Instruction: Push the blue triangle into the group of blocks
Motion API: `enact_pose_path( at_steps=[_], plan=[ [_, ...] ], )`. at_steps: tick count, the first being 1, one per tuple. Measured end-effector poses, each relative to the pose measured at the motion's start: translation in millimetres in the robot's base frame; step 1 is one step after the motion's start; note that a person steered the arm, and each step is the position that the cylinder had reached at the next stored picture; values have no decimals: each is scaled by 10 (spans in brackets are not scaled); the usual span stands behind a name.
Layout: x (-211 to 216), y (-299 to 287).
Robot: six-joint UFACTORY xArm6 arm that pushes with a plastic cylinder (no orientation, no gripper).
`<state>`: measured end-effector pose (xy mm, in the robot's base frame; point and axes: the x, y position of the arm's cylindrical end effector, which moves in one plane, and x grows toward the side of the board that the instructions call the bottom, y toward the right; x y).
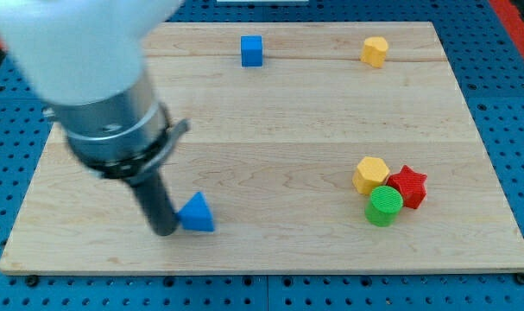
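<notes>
Wooden desk (270, 164) on a blue pegboard (503, 34). The arm carries no jaws, only a dark rod whose tip (165, 230) rests at the desk's 7 o'clock region, touching the blue triangle (197, 214) from its 9 o'clock side. The group lies well apart at 4 o'clock: a yellow hexagon (370, 174), a red star (407, 186) and a green cylinder (384, 206), packed together. At 12 o'clock stands a blue cube (252, 50); at 1 o'clock, a second yellow block (375, 51).
</notes>
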<state>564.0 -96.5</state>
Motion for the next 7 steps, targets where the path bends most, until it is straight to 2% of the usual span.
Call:
enact_pose_path(
  at_steps=[2, 4, 5, 7],
  plan=[
    [-115, 953],
    [-110, 319],
    [-486, 649],
    [-567, 1944]
  ],
)
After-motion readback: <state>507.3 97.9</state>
